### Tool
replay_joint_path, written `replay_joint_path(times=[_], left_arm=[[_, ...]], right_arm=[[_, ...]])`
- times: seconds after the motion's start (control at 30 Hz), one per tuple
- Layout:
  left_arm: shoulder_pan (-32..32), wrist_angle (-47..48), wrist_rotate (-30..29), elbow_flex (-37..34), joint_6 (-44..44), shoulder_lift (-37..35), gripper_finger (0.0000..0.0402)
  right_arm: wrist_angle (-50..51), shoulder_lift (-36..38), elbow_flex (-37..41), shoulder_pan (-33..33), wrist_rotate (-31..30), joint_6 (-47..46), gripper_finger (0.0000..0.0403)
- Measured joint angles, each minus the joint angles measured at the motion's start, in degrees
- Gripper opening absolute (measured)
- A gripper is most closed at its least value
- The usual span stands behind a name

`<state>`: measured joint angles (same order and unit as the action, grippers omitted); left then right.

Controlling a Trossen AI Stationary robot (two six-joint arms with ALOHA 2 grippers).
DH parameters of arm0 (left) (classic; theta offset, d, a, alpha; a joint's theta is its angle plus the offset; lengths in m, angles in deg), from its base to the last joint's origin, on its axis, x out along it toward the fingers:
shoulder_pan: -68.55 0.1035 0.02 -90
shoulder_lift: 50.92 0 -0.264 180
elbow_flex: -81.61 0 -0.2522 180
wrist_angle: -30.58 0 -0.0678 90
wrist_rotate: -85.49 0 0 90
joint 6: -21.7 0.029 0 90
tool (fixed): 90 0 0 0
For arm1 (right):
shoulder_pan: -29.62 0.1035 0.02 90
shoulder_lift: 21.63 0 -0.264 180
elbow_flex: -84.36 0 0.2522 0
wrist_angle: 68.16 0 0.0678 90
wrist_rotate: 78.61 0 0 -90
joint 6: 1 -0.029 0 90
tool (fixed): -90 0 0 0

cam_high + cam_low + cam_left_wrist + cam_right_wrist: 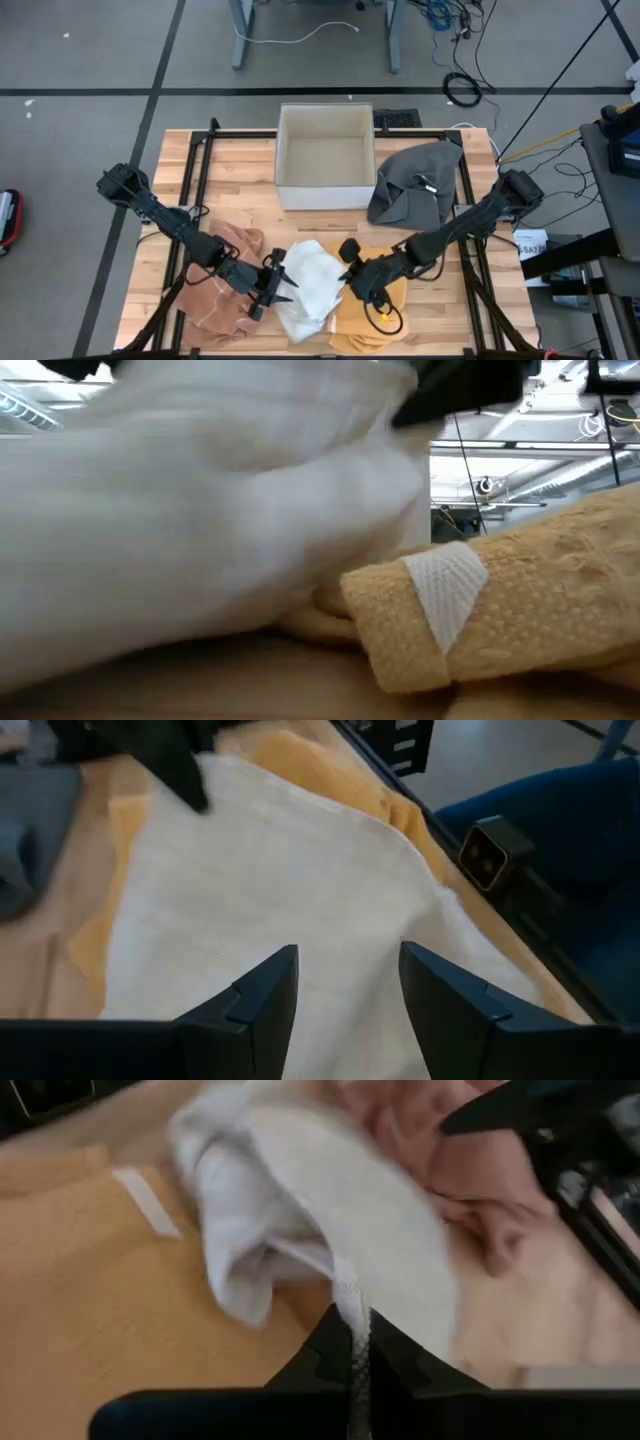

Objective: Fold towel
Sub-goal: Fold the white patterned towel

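White towel [308, 283] is held up over the tabletop [240, 165], in front of the white box [325, 157], between a pink towel [225, 272] and a yellow towel [375, 312]. Right pincer [357, 1342] is clamped on the white towel's edge. Left pincer [348, 982] hovers over that towel, fingers apart. Grey cloth [418, 182] lies beside the box.

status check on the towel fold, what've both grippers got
Left gripper open over the white towel, holding nothing. Right gripper shut on the white towel's edge. Yellow towel underneath, pink towel alongside.
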<state>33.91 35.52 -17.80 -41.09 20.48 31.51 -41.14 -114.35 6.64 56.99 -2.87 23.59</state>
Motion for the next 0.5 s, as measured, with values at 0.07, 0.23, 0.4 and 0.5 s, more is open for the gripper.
replay_joint_path(times=[0.07, 0.23, 0.4, 0.5], left_arm=[[0.3, 0.1, -1.2, 0.2, 1.7, 0.0, 0.0182], [1.9, 0.7, -1.9, 0.2, 2.9, 0.0, 0.0182], [3.7, 0.5, 0.9, 0.2, 2.9, 0.4, 0.0182], [4.0, 0.1, 2.8, 0.3, 2.9, 2.5, 0.0182]], right_arm=[[7.9, 2.1, -4.4, -0.6, 0.1, -2.4, 0.0002], [21.2, 4.5, -10.5, -2.6, 3.9, -11.0, 0.0008], [25.4, 3.8, -9.0, -2.8, 6.9, -13.9, 0.0049], [25.4, 3.0, -6.5, -2.9, 6.9, -16.8, 0.0090]])
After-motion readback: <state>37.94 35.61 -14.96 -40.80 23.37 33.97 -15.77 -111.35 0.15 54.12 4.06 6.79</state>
